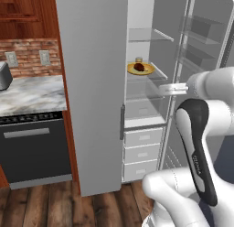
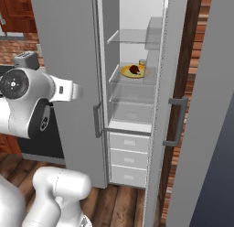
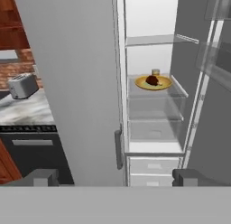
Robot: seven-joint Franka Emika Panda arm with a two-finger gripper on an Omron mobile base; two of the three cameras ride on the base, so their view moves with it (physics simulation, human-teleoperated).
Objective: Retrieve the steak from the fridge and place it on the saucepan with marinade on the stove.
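The fridge stands with its right door swung wide open and its left door shut, so the white interior with glass shelves and three drawers at the bottom is in plain sight. The steak lies on a yellow plate that rests on the middle glass shelf, toward the far side of the compartment; in the right base view the steak sits roughly in the middle of the plate, and a small jar stands just behind the plate, near the back wall. The hand view looks straight at the same shelf, with the steak on the plate and the jar right behind it. The gripper is well short of the fridge, its two dark fingertips standing wide apart at the bottom of the hand view with nothing between them. The shelves above and below the plate carry nothing visible. To the left of the fridge a marble counter runs along a brick wall, with a black dishwasher beneath it and a grey toaster standing on the counter. The open door fills the right side of the right base view, its vertical handle sticking out to the right. The floor below is dark wood planking.
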